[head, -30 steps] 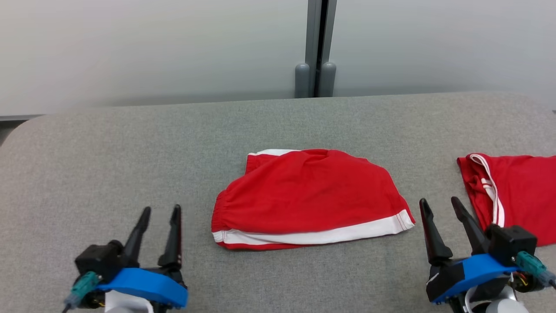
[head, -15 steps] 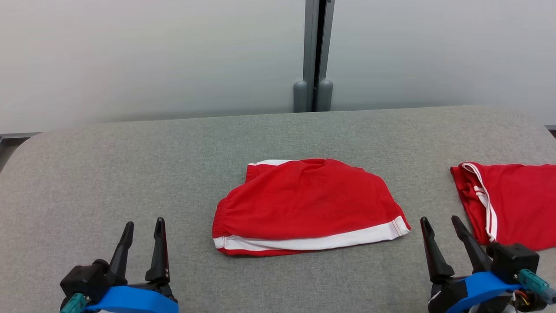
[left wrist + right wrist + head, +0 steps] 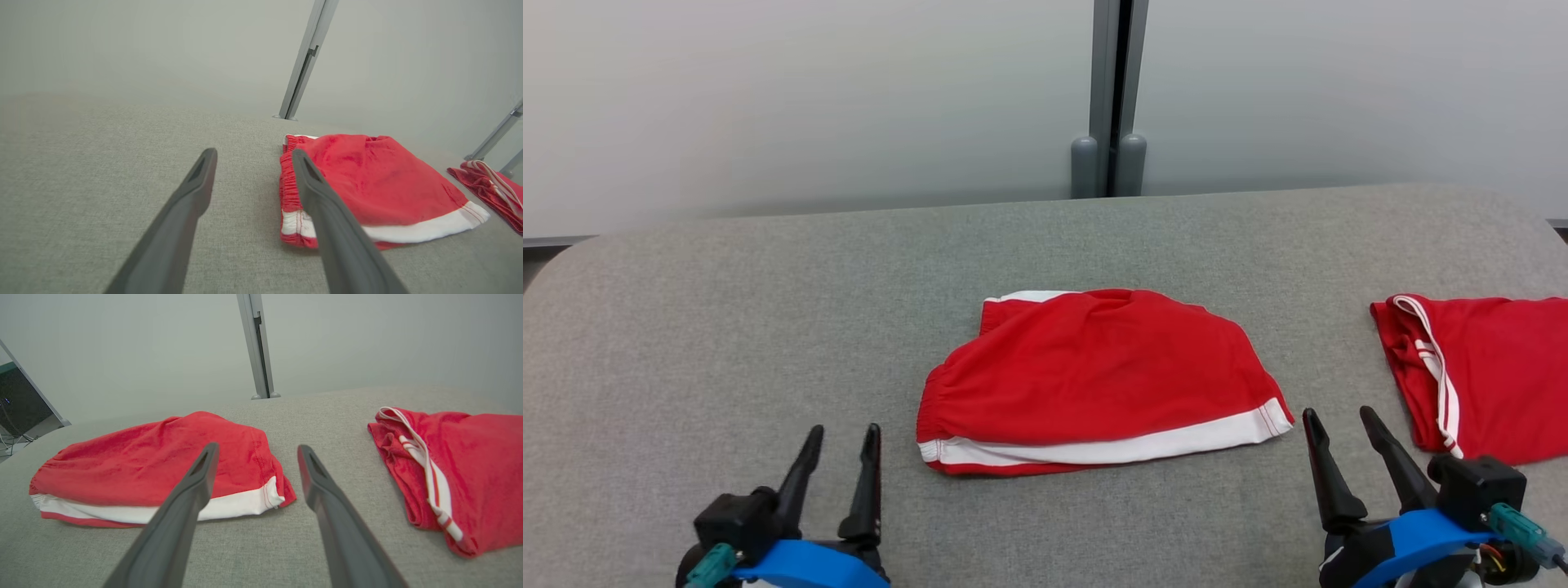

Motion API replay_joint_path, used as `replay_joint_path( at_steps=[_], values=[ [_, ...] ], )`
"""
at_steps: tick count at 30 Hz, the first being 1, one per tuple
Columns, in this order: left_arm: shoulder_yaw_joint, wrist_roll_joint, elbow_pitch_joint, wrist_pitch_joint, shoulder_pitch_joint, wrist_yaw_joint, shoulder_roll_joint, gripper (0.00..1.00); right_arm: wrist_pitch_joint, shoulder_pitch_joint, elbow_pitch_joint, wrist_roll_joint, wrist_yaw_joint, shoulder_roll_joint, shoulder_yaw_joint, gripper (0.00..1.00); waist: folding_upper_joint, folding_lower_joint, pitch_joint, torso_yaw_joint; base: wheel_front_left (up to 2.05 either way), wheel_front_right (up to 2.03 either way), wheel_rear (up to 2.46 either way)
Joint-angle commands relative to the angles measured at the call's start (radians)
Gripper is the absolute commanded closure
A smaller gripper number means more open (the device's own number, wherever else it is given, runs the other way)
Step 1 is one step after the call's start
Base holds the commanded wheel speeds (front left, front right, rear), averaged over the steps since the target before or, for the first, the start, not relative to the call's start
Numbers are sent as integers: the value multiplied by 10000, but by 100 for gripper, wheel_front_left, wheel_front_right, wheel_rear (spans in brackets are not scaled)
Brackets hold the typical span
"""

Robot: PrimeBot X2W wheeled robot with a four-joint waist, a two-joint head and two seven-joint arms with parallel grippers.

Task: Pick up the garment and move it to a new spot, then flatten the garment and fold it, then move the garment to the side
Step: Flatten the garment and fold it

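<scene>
The garment (image 3: 1094, 376) is a pair of red shorts with a white band, lying folded flat in the middle of the grey padded table (image 3: 727, 310). My left gripper (image 3: 845, 428) hovers open just left of its elastic waistband, holding nothing. In the left wrist view the garment (image 3: 367, 175) lies right of the left gripper (image 3: 254, 152), behind its right finger. My right gripper (image 3: 1337, 412) stands open and empty by the garment's right front corner. In the right wrist view the right gripper (image 3: 257, 446) points past the white hem of the garment (image 3: 163, 461).
A second red garment with white stripes (image 3: 1486, 376) lies folded at the table's right edge, right of my right gripper; it also shows in the wrist views (image 3: 470, 457) (image 3: 490, 183). A pale wall with a grey post (image 3: 1111, 90) stands behind the table.
The head view has shifted slightly. My left gripper dropped back and left, then came right, closer to the garment's left edge. The right gripper and both garments have kept their places.
</scene>
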Motion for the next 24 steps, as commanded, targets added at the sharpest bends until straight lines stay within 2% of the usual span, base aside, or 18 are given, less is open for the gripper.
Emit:
replay_joint_path(
  at_steps=[1,10,18,19,20,24],
  values=[
    [-173,102,242,63,-236,-73,-25,0,-46,-157,37,43,6,-25,17,0,-1,1,56,-21,0,0,0],
    [-945,-30,2176,556,-1230,-313,-336,0,-112,-431,122,88,6,-25,303,0,-1,1,425,-233,0,0,0],
    [-1407,-355,3180,741,-1886,-406,-401,0,-165,-571,235,149,6,-23,468,0,-1,1,624,-425,0,0,0],
    [-1467,-402,3260,711,-1949,-416,-377,71,-171,-586,247,152,6,-25,486,0,-1,1,640,-446,0,0,0],
    [-1503,-447,3340,663,-2004,-422,-363,99,-175,-600,265,152,6,-25,498,0,-1,1,652,-462,0,0,0],
    [-1474,-658,3636,464,-2145,-426,-322,100,-119,-668,365,159,6,-25,506,0,-1,1,660,-485,0,0,0]
  ],
)
